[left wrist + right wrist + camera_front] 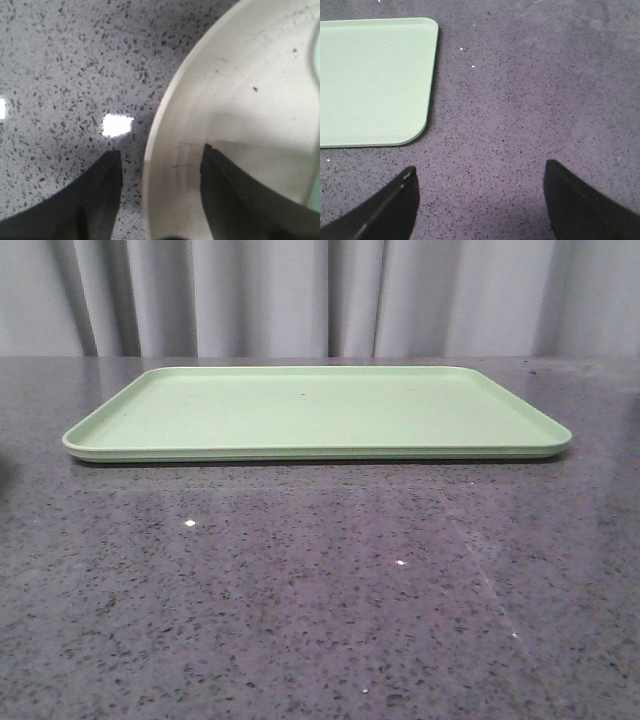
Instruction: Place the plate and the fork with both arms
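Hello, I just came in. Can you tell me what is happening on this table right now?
A two-armed robot is setting a plate and a fork onto the green tray, which holds nothing yet. The left claw straddles the rim of the pale plate on the speckled table, one finger inside and one outside; whether it already grips is unclear. The right claw is open above bare table near a tray corner. The fork is not in view.

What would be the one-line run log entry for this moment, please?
left gripper: closing, straddling plate rim | right gripper: open, over bare table beside tray | tray: nothing on it | fork: not in view
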`<action>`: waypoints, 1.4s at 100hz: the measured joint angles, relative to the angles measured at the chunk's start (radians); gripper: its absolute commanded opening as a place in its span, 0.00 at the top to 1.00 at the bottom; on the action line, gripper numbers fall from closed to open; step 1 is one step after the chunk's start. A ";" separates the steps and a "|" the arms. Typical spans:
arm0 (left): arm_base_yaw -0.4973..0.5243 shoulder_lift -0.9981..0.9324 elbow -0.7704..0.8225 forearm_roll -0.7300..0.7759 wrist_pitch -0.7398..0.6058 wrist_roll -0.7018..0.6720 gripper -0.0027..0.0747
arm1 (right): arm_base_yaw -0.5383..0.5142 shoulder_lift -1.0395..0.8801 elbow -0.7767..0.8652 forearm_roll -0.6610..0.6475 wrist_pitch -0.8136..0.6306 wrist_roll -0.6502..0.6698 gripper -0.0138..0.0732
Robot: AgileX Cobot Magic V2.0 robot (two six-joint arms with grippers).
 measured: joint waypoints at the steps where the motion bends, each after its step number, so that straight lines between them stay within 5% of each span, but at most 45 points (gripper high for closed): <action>1: 0.000 0.000 0.000 0.000 0.000 0.000 0.60 | 0.000 0.000 0.000 0.000 0.000 0.000 0.23; 37: 0.002 0.005 -0.013 -0.015 -0.002 0.006 0.99 | 0.000 0.000 0.000 0.000 0.000 0.000 0.23; 93: 0.007 -0.030 -0.010 -0.090 -0.004 0.006 0.99 | 0.000 0.000 0.000 0.000 0.000 0.000 0.23; 140: 0.134 -0.150 -0.120 -0.351 0.037 0.134 0.99 | 0.000 0.000 0.000 0.000 0.000 0.000 0.23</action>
